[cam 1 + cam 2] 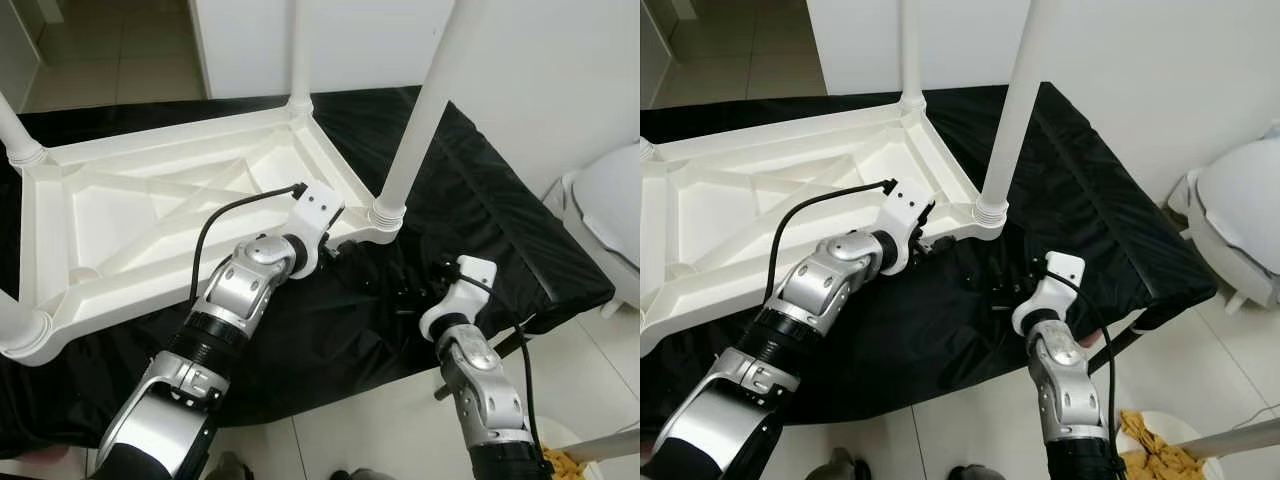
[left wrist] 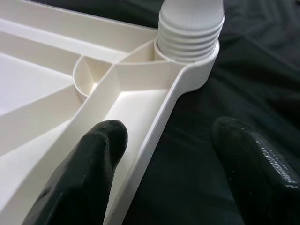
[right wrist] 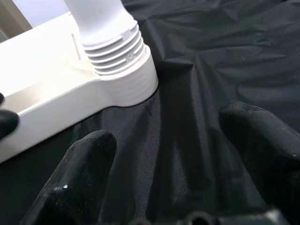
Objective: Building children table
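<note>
White tabletop [image 1: 150, 220] lies upside-down; left gripper [image 2: 164, 159] open astride its rim, right gripper [image 3: 173, 159] open near leg [image 1: 420, 120]. Better steady the rim before twisting.

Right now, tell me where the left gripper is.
In the head views, the left gripper is at the upturned white table's near right corner, its fingers straddling the rim beside the screwed-in leg.

Right gripper [image 3: 173, 168] held open above black cloth [image 3: 225, 61]

Its two black fingers [image 3: 79, 178] were spread apart over the wrinkled cloth; ahead, a white table leg [image 3: 101, 23] was seen seated in the ribbed corner socket [image 3: 129, 79] of the white frame.
</note>
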Tool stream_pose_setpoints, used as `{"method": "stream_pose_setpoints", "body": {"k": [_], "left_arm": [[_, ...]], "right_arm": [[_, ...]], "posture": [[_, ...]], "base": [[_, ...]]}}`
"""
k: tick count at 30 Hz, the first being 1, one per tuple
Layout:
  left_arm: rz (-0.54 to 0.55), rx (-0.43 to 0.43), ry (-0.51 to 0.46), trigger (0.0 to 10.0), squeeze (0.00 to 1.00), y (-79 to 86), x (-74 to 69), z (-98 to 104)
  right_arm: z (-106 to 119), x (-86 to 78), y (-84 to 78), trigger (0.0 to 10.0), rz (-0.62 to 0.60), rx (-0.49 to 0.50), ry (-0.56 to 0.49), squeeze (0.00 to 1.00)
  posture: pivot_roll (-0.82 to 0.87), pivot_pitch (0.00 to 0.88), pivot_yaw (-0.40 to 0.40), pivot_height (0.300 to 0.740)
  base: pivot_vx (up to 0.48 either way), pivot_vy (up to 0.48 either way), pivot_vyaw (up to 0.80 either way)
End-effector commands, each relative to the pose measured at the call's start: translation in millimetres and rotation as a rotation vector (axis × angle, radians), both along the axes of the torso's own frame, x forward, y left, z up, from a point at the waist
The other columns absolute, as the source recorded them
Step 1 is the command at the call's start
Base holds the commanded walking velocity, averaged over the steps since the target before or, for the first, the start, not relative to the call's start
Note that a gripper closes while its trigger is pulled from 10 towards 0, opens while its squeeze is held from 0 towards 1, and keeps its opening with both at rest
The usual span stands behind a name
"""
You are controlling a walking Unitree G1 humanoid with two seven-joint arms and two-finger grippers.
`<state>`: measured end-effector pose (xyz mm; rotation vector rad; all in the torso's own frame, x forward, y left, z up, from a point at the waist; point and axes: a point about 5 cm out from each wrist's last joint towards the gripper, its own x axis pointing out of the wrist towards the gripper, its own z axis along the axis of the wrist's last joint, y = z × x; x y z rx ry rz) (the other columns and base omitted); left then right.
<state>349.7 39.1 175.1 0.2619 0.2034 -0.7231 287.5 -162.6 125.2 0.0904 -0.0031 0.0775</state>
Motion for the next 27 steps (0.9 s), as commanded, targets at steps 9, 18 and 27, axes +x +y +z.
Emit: {"method": "stream_pose_setpoints", "body": {"k": [9,18,27], "left_arm": [[-0.034,0.087,0.041,10.0,0.0,-8.9,6.9,-25.7],[-0.147,0.187,0.055,10.0,0.0,-8.3,4.3,-42.1],[-0.333,0.154,0.085,10.0,0.0,4.6,-11.8,-37.4]], "right_arm": [[8.6,-12.7,-11.2,10.0,-0.05,0.016,-0.005,0.0],[17.5,-15.8,-22.9,10.0,-0.049,-0.014,-0.013,0.0],[25.3,-11.5,-32.3,10.0,0.047,-0.06,-0.027,0.0]], "posture": [[-0.14,0.111,0.056,0.74],[-0.15,0.109,0.081,0.74],[-0.15,0.102,0.09,0.74]], "base": [[0.0,0.0,0.0],[0.0,0.0,0.0],[0.0,0.0,0.0]]}}
